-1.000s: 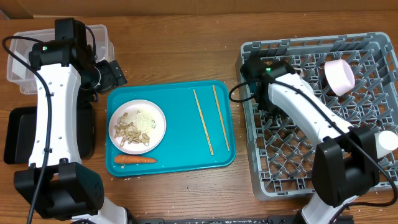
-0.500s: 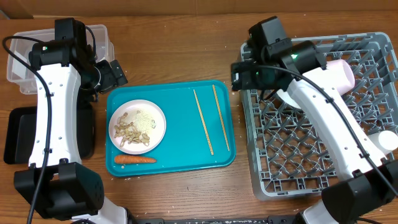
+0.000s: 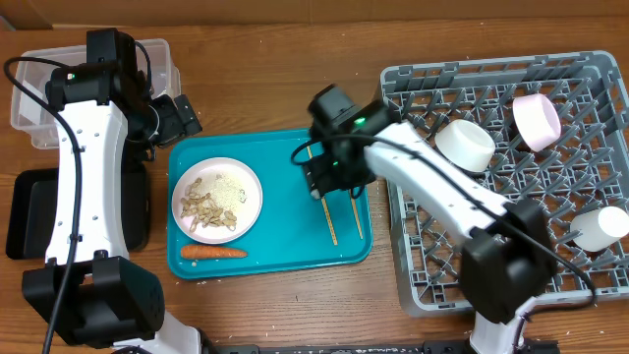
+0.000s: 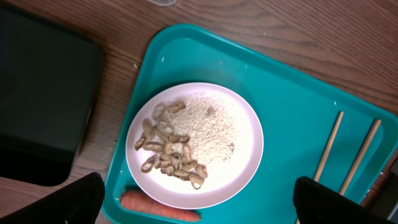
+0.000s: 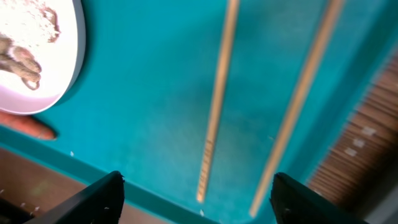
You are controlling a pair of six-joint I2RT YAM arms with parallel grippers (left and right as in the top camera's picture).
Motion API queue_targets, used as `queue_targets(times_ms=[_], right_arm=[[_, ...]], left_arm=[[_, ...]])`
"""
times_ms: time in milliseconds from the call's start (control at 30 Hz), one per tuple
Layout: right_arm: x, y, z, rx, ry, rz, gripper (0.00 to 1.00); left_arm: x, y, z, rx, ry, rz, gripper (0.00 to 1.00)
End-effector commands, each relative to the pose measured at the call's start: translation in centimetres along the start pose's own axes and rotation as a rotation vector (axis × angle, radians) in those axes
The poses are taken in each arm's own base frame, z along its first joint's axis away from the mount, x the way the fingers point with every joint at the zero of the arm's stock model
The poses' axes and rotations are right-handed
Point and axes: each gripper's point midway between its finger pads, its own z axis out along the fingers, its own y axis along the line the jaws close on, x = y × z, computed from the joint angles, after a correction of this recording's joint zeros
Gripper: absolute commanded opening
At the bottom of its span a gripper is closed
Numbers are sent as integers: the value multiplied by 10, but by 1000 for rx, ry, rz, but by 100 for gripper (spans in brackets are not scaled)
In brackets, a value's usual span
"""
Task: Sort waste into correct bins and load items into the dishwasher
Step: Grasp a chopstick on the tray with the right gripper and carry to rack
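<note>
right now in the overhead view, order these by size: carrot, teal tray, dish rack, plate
Largest to smallest:
1. dish rack
2. teal tray
3. plate
4. carrot
No close calls; each looks clearly smaller than the one before.

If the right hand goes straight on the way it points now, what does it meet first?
Probably the two chopsticks, which lie on the tray between the open fingers of the right hand. Its height above them is unclear.
</note>
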Motion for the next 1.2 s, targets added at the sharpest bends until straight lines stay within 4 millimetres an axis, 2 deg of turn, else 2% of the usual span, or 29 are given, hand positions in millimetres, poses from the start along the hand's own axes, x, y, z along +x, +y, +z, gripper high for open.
queue_targets(times_ms=[0, 133, 200, 300, 367, 533, 600, 767, 833, 967, 1100, 1167], right_arm=[[3, 3, 26, 33, 38, -12, 75], [6, 3, 55, 62, 80, -24, 68], [6, -9, 67, 128, 85, 15, 68], [6, -23, 76, 199, 88, 51, 68], [6, -25, 80, 209, 91, 51, 68], [7, -26, 85, 212, 100, 51, 47], [8, -26, 85, 214, 104, 56, 31], [14, -28, 87, 221, 120, 71, 15], [17, -28, 87, 218, 136, 73, 4], [22, -24, 84, 200, 159, 77, 4], [14, -20, 58, 190, 129, 79, 4], [4, -14, 32, 174, 74, 78, 4]], left_arm=[[4, -2, -3, 4, 3, 27, 98], [6, -2, -3, 3, 8, 26, 99], [6, -2, -3, 2, 8, 26, 98], [6, -1, -3, 2, 10, 26, 99], [7, -1, -3, 1, 12, 26, 98], [7, -1, -3, 1, 12, 26, 98], [7, -1, -3, 1, 12, 26, 98], [7, -1, -3, 2, 12, 26, 98], [6, -1, -3, 2, 11, 26, 98], [6, -1, -3, 1, 12, 26, 98], [6, -1, -3, 1, 12, 26, 99], [6, -1, -3, 1, 12, 26, 98]])
